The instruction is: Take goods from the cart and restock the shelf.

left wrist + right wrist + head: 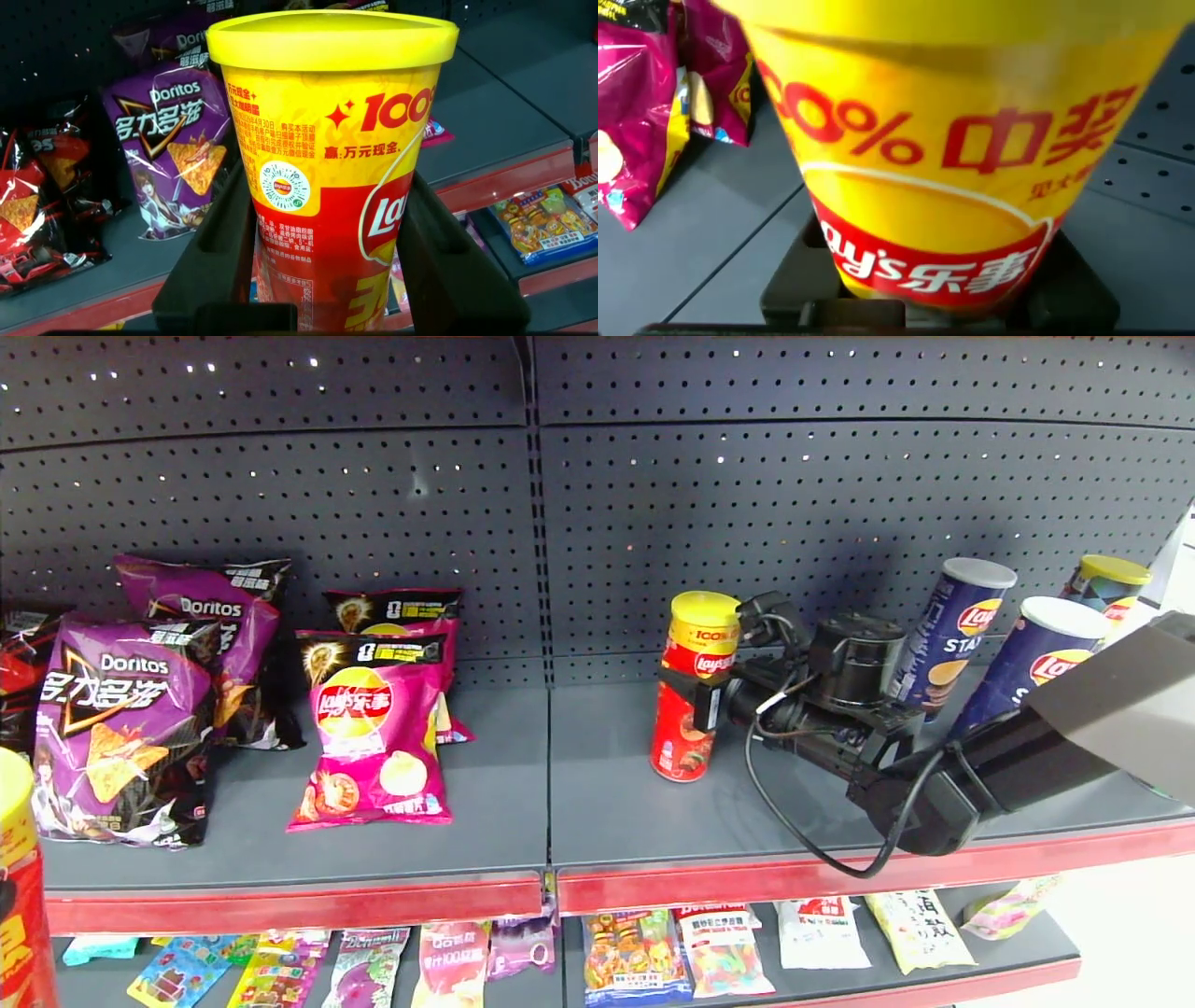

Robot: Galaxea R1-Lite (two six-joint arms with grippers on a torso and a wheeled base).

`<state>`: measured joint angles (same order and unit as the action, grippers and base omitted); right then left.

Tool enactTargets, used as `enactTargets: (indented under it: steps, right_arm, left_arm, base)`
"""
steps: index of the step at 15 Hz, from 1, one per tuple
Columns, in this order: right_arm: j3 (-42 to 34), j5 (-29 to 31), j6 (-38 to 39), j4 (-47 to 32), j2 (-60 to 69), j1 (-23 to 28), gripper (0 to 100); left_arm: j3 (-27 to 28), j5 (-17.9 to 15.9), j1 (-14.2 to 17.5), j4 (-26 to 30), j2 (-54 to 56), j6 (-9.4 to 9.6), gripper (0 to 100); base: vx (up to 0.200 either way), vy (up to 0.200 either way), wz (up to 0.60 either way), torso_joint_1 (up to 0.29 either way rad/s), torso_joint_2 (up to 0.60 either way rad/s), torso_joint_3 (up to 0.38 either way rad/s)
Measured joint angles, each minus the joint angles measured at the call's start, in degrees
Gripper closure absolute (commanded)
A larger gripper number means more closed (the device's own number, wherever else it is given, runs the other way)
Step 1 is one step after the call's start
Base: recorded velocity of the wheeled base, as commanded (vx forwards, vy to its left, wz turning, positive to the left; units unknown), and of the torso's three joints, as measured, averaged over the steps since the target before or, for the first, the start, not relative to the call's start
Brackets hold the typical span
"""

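Shelf (523, 821): grey board w/ red front edge, perforated dark back panel (747, 495) behind.
Can A (693, 686): red tube, yellow lid; upright on right half of shelf, base looks to rest on the board, near the middle seam. Right wrist view shows its yellow band and red logo band close up (952, 159).
Right end effector (698, 709): comes in from the right, fingers clamped on either side of can A at mid-height; closed around it (938, 294).
Can B (332, 140): same type, red and yellow w/ yellow lid; upright, held off the shelf in front of its left end. Seen at lower-left corner of head view (17, 896).
Left end effector (327, 275): dark fingers on both sides of can B's lower body, gripping it.
Blue cans (957, 635): two, white lids, tilted, well right of can A, behind the right arm.
Yellow-lid can (1106, 583): far right, at the back.
Purple bags (121, 728): two, left part of shelf, one behind the other.
Pink bags (373, 747): two, between purple bags and the seam, front one leaning back.
Red-black bags (19, 663): far left edge, partly cut off.
Lower shelf (1027, 952): row of flat sweet packets (635, 957), various colours.
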<state>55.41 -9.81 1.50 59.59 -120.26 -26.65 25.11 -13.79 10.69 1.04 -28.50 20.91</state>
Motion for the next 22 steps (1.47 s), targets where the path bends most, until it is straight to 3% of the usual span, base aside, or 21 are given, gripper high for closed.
enactTargets:
  steps: [17,22]
  right_arm:
    - [-10.86,10.14,-0.66,2.86,9.55,-4.11,100]
    - [-14.59,11.01,-2.58,7.22,9.90,-4.79,100]
  left_arm:
    - [-0.78,0.00,0.00,0.02,0.17,0.09,100]
    - [-0.76,0.00,0.00,0.00,0.17,0.11,100]
  base:
    - [0.000,0.000,0.00,0.000,0.00,0.000]
    - [0.000,0.000,0.00,0.000,0.00,0.000]
